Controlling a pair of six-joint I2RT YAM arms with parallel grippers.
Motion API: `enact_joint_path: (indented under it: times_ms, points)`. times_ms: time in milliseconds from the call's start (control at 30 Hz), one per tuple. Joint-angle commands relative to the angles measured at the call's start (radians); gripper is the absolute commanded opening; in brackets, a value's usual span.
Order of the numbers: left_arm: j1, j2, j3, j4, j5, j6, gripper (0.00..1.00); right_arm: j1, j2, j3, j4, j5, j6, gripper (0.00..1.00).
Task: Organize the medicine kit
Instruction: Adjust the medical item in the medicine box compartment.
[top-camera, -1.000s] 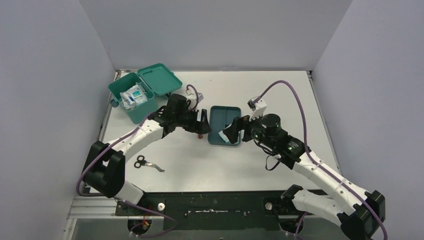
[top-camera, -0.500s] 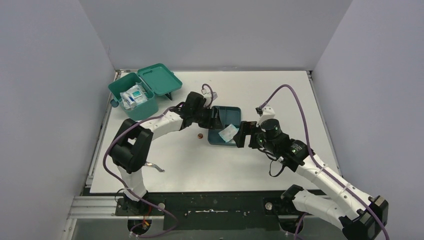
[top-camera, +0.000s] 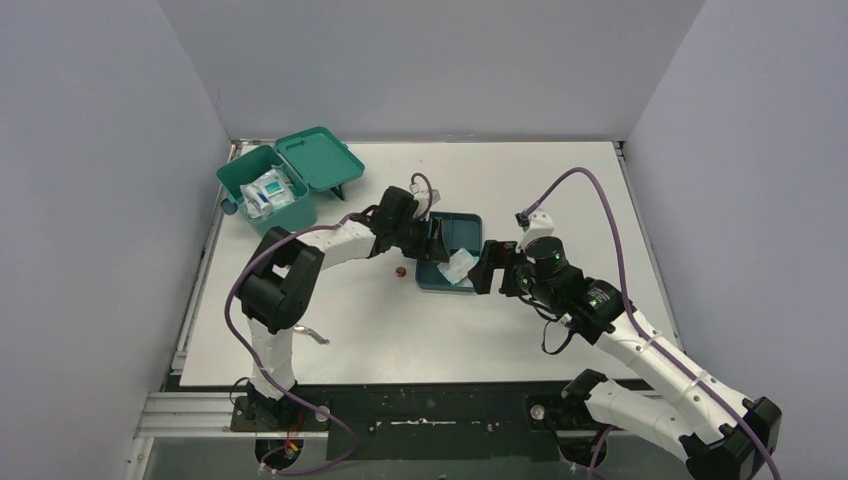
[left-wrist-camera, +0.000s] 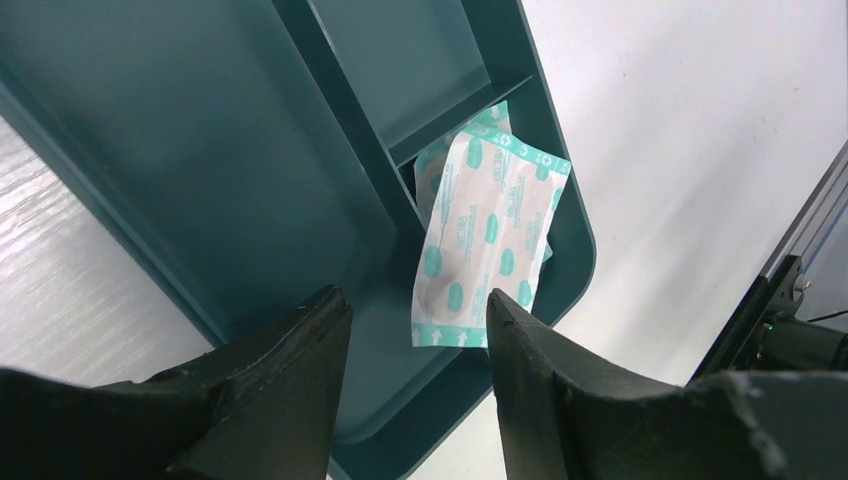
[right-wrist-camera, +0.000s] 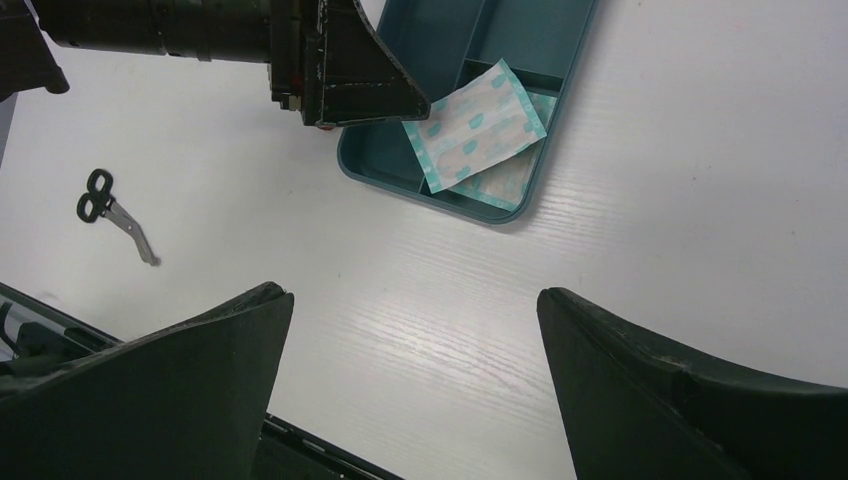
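The medicine kit (top-camera: 268, 197) stands at the back left, its lid (top-camera: 320, 158) open and white packets inside. A dark teal divided tray (top-camera: 462, 227) lies mid-table with white-and-teal bandage packets (top-camera: 459, 264) in its near corner. My left gripper (top-camera: 432, 243) hovers over the tray's left edge. In the left wrist view it (left-wrist-camera: 415, 308) is open, and the packets (left-wrist-camera: 490, 235) lie just beyond its fingertips, untouched. My right gripper (top-camera: 482, 272) sits at the tray's near right corner. It (right-wrist-camera: 412, 298) is wide open over bare table, with the tray (right-wrist-camera: 560, 40) and packets (right-wrist-camera: 475, 125) ahead of it.
A small red-brown object (top-camera: 401, 270) lies on the table just left of the tray. Black-handled scissors (right-wrist-camera: 115, 215) rest near the front left, partly behind the left arm in the top view. Grey walls close in the table on three sides.
My left gripper has swung right from beside the tray to over its left edge, and its jaws have narrowed. The right gripper has drawn back a little, leaving a packet in the tray.
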Motion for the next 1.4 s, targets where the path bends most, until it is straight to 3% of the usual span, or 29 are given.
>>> enact_joint_path:
  times_ms: [0,333,900,1367]
  points:
    - [-0.004,0.029,0.064,0.035,0.059,-0.001,0.49,-0.004,-0.013,0.037,-0.019,0.026,0.012,1.00]
    - [-0.037,0.029,0.075,-0.001,0.097,-0.006,0.40,-0.004,-0.011,0.039,-0.023,0.040,0.013,1.00]
    - [-0.113,-0.055,0.000,0.025,0.073,-0.055,0.40,-0.004,-0.006,0.024,-0.023,0.051,0.020,1.00]
    - [-0.097,-0.225,-0.091,0.034,-0.023,-0.097,0.43,-0.005,0.046,0.003,-0.001,0.148,0.222,0.97]
